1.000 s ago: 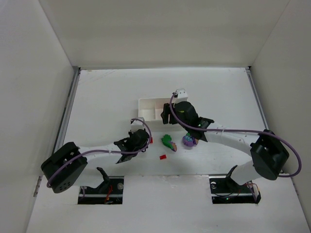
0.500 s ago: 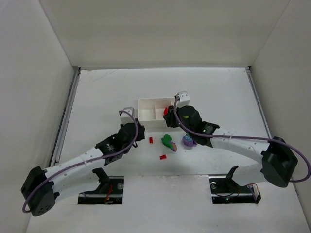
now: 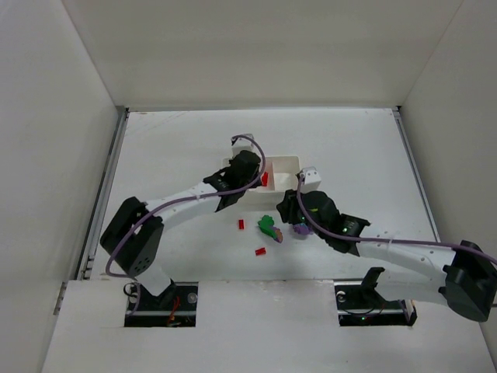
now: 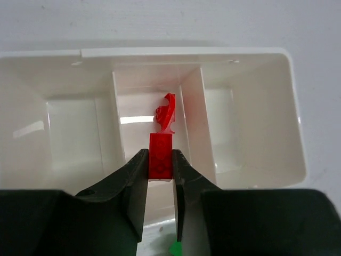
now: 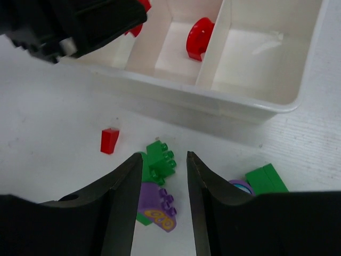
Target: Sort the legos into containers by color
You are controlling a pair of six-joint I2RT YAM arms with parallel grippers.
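The white tray [image 3: 283, 162] has three compartments. A curved red piece [image 4: 166, 113] lies in the middle one and also shows in the right wrist view [image 5: 199, 38]. My left gripper [image 4: 160, 164] is shut on a small red brick [image 4: 160, 154] and holds it over the near edge of that middle compartment. My right gripper [image 5: 162, 160] is open, high over a green brick [image 5: 163, 156] joined to a purple piece [image 5: 156, 202]; the jaws stand clear of the green brick. From above, the left gripper [image 3: 252, 175] is over the tray and the right gripper [image 3: 289, 211] is just in front of it.
Two small red bricks [image 3: 241, 224] [image 3: 260, 251] lie on the table in front of the tray. A second green brick [image 5: 266, 178] and a purple round piece [image 5: 241, 185] lie to the right of my right gripper. White walls enclose the table.
My left arm has swung from the table's front left up over the tray with the red brick. My right gripper has drawn back from the tray toward the green and purple pile.
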